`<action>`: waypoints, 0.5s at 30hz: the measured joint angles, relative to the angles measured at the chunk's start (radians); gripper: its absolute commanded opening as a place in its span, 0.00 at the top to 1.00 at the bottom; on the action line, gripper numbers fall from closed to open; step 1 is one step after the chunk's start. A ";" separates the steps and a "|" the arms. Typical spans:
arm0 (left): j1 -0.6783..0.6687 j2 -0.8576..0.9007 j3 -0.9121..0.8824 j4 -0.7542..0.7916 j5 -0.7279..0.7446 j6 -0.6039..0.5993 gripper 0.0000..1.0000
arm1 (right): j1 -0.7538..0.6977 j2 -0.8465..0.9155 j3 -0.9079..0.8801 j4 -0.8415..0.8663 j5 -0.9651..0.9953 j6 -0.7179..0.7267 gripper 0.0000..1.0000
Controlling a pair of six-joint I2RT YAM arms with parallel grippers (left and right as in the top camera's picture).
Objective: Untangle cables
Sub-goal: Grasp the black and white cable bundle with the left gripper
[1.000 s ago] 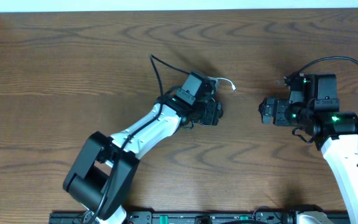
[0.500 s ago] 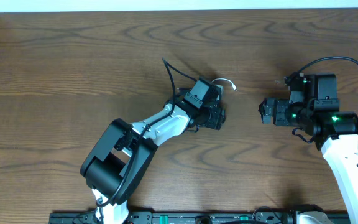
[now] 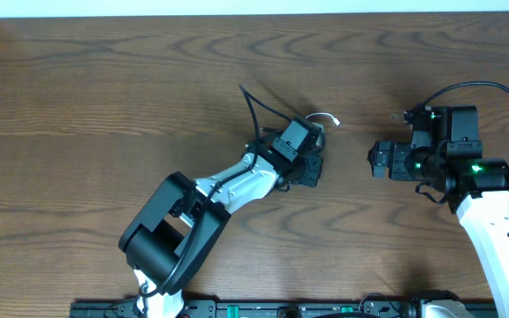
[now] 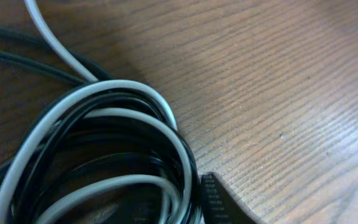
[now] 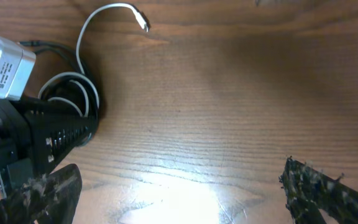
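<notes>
The cables are a coil of thin black and white cords (image 4: 104, 149). It fills the lower left of the left wrist view and lies under my left gripper (image 3: 306, 162) in the overhead view. A white plug end (image 3: 328, 119) and a black loop (image 3: 253, 104) stick out from it. The left gripper looks shut on the coil; only one ridged fingertip (image 4: 219, 205) shows, pressed against its right side. The right wrist view shows the coil (image 5: 73, 93) with the left gripper's fingers (image 5: 61, 134) at it. My right gripper (image 3: 380, 160) is open and empty (image 5: 179, 193), to the right of the coil.
Brown wooden table (image 3: 104, 106) all round. Its far edge (image 3: 254, 14) runs along the top of the overhead view. The right arm's thick black cable (image 3: 502, 88) arcs above the right wrist.
My left gripper has moved right and down onto the coil. The black loop and the white end shifted right with it. The right arm has not moved.
</notes>
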 measured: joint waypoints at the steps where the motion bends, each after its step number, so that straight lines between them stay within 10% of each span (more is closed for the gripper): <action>1: -0.002 0.000 0.000 0.000 -0.005 -0.002 0.92 | 0.000 0.000 0.000 -0.002 0.000 0.000 0.01; 15: 0.100 -0.225 0.000 -0.008 0.209 -0.049 0.93 | 0.000 0.000 0.000 -0.005 0.000 0.000 0.01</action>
